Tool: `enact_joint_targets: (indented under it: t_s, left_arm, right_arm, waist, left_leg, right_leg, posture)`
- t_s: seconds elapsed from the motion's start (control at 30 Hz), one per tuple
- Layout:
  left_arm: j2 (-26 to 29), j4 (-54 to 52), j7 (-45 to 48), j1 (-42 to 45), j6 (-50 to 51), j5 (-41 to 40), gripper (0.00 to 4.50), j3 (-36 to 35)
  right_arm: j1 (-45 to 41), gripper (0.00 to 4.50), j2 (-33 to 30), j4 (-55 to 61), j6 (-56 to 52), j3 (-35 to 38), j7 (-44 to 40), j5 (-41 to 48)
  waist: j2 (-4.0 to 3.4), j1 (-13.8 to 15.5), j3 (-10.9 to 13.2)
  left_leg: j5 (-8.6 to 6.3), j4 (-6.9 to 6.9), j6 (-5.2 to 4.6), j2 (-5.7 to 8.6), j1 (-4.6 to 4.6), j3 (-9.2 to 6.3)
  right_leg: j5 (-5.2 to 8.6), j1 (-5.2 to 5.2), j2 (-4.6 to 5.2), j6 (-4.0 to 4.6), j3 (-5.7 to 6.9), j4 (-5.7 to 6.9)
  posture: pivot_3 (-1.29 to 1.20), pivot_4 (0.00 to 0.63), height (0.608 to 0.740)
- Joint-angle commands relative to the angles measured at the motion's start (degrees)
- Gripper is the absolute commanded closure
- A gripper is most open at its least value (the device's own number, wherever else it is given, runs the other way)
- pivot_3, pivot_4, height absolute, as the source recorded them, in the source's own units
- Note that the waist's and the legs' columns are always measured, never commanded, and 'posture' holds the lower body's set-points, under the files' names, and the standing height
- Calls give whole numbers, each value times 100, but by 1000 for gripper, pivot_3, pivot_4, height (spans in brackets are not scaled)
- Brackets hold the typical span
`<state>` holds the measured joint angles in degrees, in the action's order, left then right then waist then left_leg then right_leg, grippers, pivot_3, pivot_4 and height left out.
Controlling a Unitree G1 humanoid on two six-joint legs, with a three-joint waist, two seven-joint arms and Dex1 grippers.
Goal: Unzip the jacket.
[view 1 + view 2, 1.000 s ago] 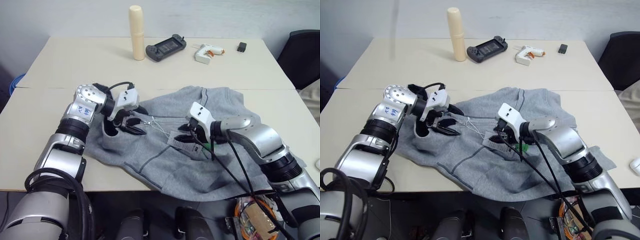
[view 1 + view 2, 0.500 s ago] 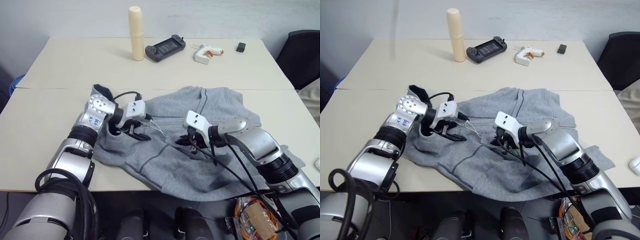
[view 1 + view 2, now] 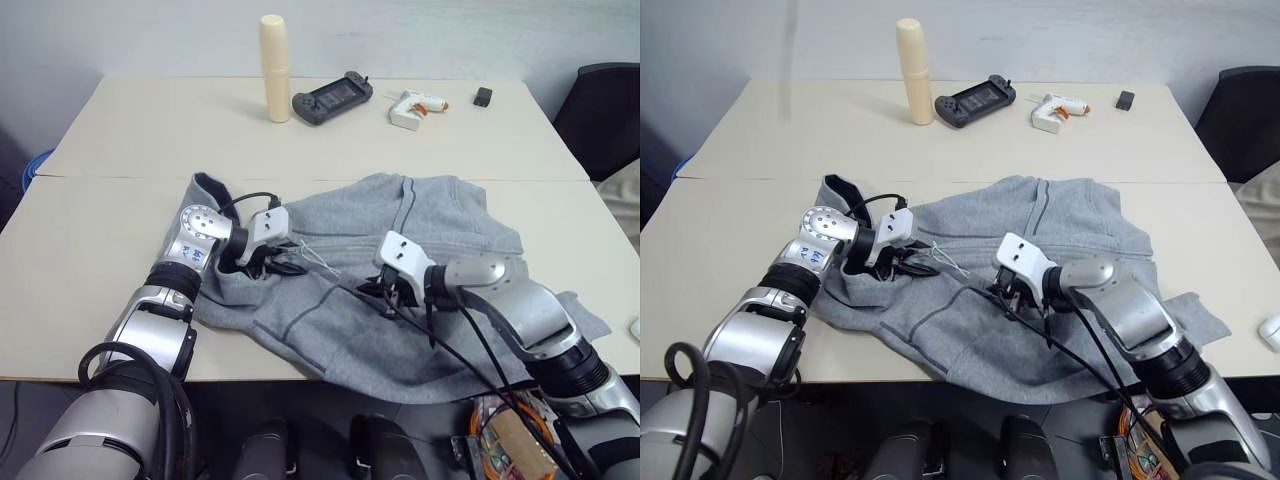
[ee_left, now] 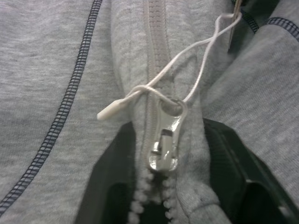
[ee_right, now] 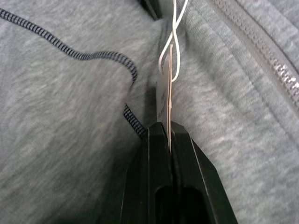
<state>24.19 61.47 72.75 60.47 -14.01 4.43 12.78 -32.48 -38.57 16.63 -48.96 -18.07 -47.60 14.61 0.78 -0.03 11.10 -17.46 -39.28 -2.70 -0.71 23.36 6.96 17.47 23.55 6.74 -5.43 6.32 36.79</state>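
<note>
The light grey jacket lies crumpled on the table, with its dark-lined hood at the left. My left gripper rests on the jacket by the collar. In the left wrist view its black fingers press both sides of the fabric fold that carries the metal zipper slider. A white string runs from the slider. My right gripper sits mid-jacket, shut on the thin hang tag, which I see edge-on between its fingers.
At the table's far side stand a cream cylinder, a black game controller, a white glue gun and a small black block. A dark chair is at the right. Black cables trail from my right arm.
My left gripper sank onto the jacket and closed from wide open around the zipper fold. My right gripper shut on the hang tag.
</note>
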Motion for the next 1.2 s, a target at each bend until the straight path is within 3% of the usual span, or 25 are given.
enact_joint_targets:
  t_s: [0.03,0.4,0.67,1.2]
  left_arm:
    - [-3,175,-73,-168,31,282,2676,172]
    - [-19,43,14,-350,32,236,2676,143]
    - [3,-65,19,-457,25,241,2676,119]
    - [170,-282,71,-645,23,212,2676,81]
  right_arm:
    - [111,4500,-243,275,-55,478,332,-174]
    - [302,4500,-468,-557,163,1919,1574,-574]
    - [448,4500,-752,-1542,792,2586,1895,-807]
    - [857,4500,-2881,-4604,2947,4082,2006,-1193]
  waist:
    - [1,3,-1]
    - [4,39,-5]
    - [-5,13,-12]
    - [-27,-39,-25]
  left_leg:
    - [0,0,0,0,-3,0]
    - [-1,0,-2,4,-7,0]
    - [-1,4,-2,3,-11,4]
    - [0,16,-2,-4,-31,23]
  right_leg:
    - [0,-2,1,0,-1,0]
    - [0,-8,6,0,-1,1]
    - [0,-9,4,0,-4,1]
    - [0,-13,0,0,-23,-3]
  posture:
    - [0,150,740]
    - [0,150,740]
    - [0,150,740]
    - [0,150,740]
